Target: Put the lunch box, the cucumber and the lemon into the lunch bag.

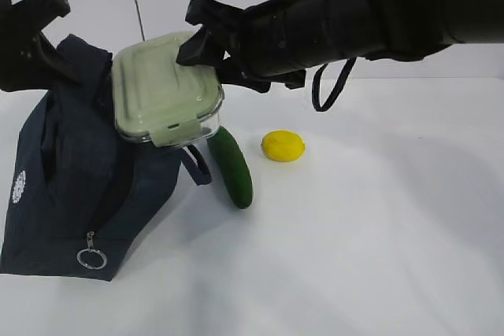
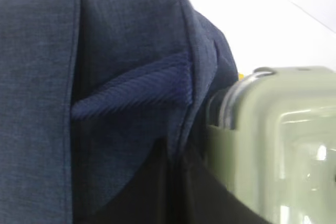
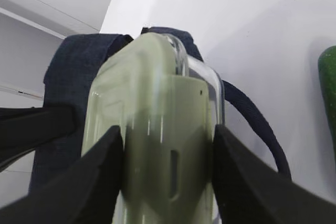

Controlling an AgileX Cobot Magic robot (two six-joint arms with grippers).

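Lunch box (image 1: 161,88): upper left of frame, tilted at the mouth of the lunch bag (image 1: 63,194), clamped between the right gripper (image 3: 168,182) jaws. Left gripper (image 1: 31,37): far left at the bag's top, jaws together. Cucumber (image 1: 231,167) and lemon (image 1: 283,145): centre, on the white table (image 1: 378,234), apart.

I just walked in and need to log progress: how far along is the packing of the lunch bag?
Nothing looks fully packed yet. In hand: the right gripper is closed on the lunch box, holding it tilted at the mouth of the lunch bag, while the left gripper, shut, is at the bag's top edge. Left: the cucumber and the lemon lie on the table.
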